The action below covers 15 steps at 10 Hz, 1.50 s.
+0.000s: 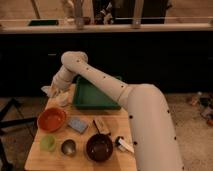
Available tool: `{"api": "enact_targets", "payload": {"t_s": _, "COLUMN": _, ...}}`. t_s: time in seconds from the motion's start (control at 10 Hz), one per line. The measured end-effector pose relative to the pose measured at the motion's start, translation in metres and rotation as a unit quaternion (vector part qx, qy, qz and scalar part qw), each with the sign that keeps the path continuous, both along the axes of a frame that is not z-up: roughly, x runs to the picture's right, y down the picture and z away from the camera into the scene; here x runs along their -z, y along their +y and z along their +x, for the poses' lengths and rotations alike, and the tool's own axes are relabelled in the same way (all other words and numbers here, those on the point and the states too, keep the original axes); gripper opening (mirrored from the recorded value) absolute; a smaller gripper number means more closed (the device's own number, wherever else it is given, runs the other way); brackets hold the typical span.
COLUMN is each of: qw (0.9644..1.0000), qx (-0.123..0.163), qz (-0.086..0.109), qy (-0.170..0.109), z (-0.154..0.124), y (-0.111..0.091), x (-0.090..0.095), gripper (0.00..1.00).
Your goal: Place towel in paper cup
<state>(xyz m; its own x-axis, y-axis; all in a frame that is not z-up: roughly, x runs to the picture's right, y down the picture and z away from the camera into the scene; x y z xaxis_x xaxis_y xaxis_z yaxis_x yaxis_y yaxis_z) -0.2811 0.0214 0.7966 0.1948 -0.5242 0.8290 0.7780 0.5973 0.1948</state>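
My gripper (53, 90) is at the table's far left corner, at the end of the arm that reaches in from the lower right. It is shut on the towel (46, 91), a small pale cloth that hangs at its left side, over the table's left edge. The paper cup (63, 98), short and cream, stands on the table just right of and below the gripper, close beside it. The towel is outside the cup. The arm's wrist partly hides the cup's top.
A green tray (95, 95) lies at the back. An orange bowl (51, 119), a blue-grey sponge (77, 124), a light-green cup (48, 143), a metal cup (68, 147), a dark bowl (99, 148) and a brown block (101, 126) fill the wooden table (35, 157).
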Motion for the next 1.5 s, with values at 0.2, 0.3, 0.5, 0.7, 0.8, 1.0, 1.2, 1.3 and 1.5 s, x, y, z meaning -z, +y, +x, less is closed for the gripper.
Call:
{"api": "enact_targets", "payload": {"t_s": 0.2, "qw": 0.9999, "qx": -0.001, "qz": -0.011, "qy": 0.003, "z": 0.002, "y": 0.001, "x": -0.012, "gripper": 0.00}}
{"api": "enact_targets", "payload": {"t_s": 0.3, "qw": 0.9999, "qx": -0.001, "qz": -0.015, "qy": 0.004, "z": 0.002, "y": 0.002, "x": -0.015, "gripper": 0.00}}
{"api": "enact_targets", "payload": {"t_s": 0.5, "qw": 0.9997, "qx": 0.001, "qz": -0.024, "qy": 0.009, "z": 0.004, "y": 0.002, "x": -0.024, "gripper": 0.00}}
{"api": "enact_targets", "payload": {"t_s": 0.7, "qw": 0.9994, "qx": 0.001, "qz": -0.031, "qy": 0.014, "z": 0.005, "y": 0.002, "x": -0.031, "gripper": 0.00}}
{"api": "enact_targets", "payload": {"t_s": 0.8, "qw": 0.9992, "qx": 0.002, "qz": -0.035, "qy": 0.017, "z": 0.006, "y": 0.002, "x": -0.036, "gripper": 0.00}}
{"api": "enact_targets", "payload": {"t_s": 1.0, "qw": 0.9989, "qx": 0.002, "qz": -0.042, "qy": 0.021, "z": 0.008, "y": 0.003, "x": -0.041, "gripper": 0.00}}
{"api": "enact_targets", "payload": {"t_s": 1.2, "qw": 0.9986, "qx": 0.004, "qz": -0.047, "qy": 0.024, "z": 0.010, "y": 0.006, "x": -0.045, "gripper": 0.00}}
{"api": "enact_targets", "payload": {"t_s": 1.3, "qw": 0.9985, "qx": 0.003, "qz": -0.048, "qy": 0.025, "z": 0.011, "y": 0.005, "x": -0.045, "gripper": 0.00}}
{"api": "enact_targets", "payload": {"t_s": 1.5, "qw": 0.9985, "qx": 0.003, "qz": -0.048, "qy": 0.026, "z": 0.011, "y": 0.005, "x": -0.045, "gripper": 0.12}}
